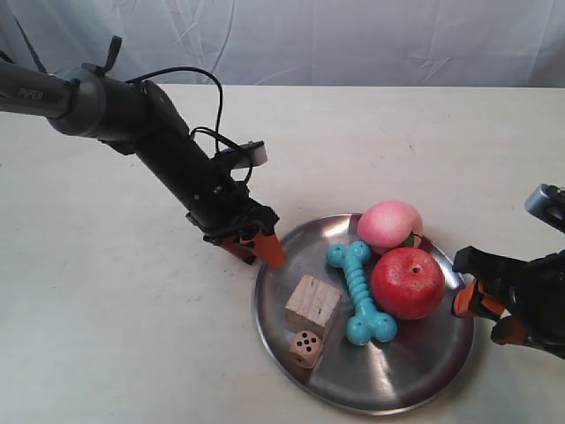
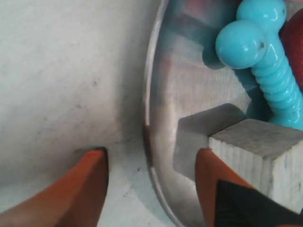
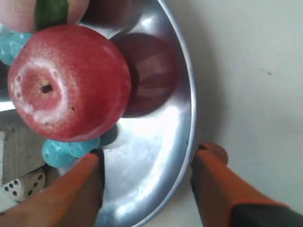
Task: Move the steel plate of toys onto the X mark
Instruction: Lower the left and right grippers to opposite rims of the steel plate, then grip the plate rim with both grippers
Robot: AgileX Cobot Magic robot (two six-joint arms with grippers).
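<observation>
The steel plate [image 1: 397, 371] lies on the pale table and holds a red apple [image 1: 407, 283], a pink peach [image 1: 389, 223], a turquoise bone [image 1: 360, 291], a wooden cube [image 1: 312, 306] and a die [image 1: 305, 347]. My left gripper [image 2: 151, 163] is open and straddles the plate's rim [image 2: 150, 118], one finger outside on the table, the other inside by the cube [image 2: 265, 151]. My right gripper [image 3: 147, 165] is open too, astride the opposite rim [image 3: 187, 137] beside the apple [image 3: 66, 85]. No X mark shows in any view.
The arm at the exterior view's left [image 1: 132, 124] reaches in from the far left with a black cable looping above it. A white cloth backdrop [image 1: 309, 40] hangs behind the table. Bare tabletop [image 1: 106, 291] lies around the plate.
</observation>
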